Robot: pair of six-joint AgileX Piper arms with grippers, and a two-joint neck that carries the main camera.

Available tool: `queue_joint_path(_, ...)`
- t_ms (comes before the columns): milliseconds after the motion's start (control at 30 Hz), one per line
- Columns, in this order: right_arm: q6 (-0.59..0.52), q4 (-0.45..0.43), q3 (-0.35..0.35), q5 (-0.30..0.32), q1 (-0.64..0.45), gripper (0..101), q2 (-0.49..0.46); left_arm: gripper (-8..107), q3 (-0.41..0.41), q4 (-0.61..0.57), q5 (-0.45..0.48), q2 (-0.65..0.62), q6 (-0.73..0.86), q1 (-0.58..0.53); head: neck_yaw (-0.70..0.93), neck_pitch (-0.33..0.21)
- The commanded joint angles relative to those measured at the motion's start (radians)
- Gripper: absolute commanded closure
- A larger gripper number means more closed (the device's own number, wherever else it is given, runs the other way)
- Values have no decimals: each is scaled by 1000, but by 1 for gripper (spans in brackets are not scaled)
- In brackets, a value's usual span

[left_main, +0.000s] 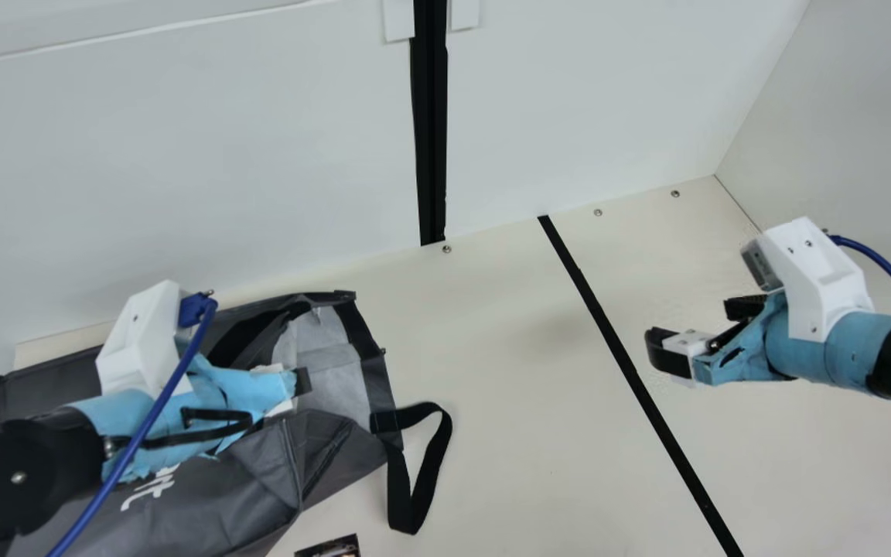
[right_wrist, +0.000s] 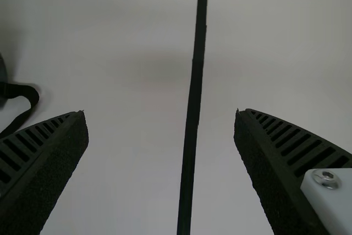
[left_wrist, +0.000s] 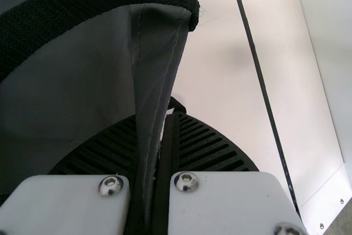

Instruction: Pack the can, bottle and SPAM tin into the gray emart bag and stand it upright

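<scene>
Bag [left_main: 260,464], gray, with pale lining [left_main: 326,352]: lying down at the main view's left, mouth toward that view's middle, front creased. Black edging around the mouth.

Strap [left_main: 400,491], black: looped out from the bag's mouth onto the surface [left_main: 538,433].

Small item [left_main: 329,548], dark and printed: near the bag and below the strap in the main view, cut off by the lower edge; kind cannot be told.

Left gripper [left_main: 302,381]: over the bag's mouth, its arm lying across much of the bag in the main view and hiding part of the mouth and front. Fingers [left_wrist: 203,147] pressed together on a fold of the bag's gray fabric. Blue wrap [left_main: 248,391], white mount [left_main: 136,340] and blue cable [left_main: 155,410] along the arm.

Right gripper [left_main: 689,323]: above the surface at the main view's right, well apart from the bag. Fingers [right_wrist: 55,163] wide, nothing between them. Matching wrap and mount; a second blue cable [left_main: 890,271] curves behind.

Surface: cream, flat, crossed by one long black line [left_main: 645,398] between the bag and the right gripper. Three screws [left_main: 447,249] along the far edge.

Room: white back wall [left_main: 221,155], parted by an upright black strip [left_main: 430,139] with two white tabs [left_main: 397,19] beside its top; plain pale side wall [left_main: 840,139] at right.
</scene>
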Motion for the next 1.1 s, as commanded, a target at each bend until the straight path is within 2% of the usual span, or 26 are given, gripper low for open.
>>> queue_joint_path(0,-82,40,5,12,4,6,17,107,0,0,0,0,0,0,-1,-23)
queue_joint_path(433,-283,144,52,4,87,6,135,107,0,0,0,0,0,0,-1,-23)
queue_joint_path(1067,-403,216,72,-52,273,6,306,107,0,0,0,0,0,0,-1,-23)
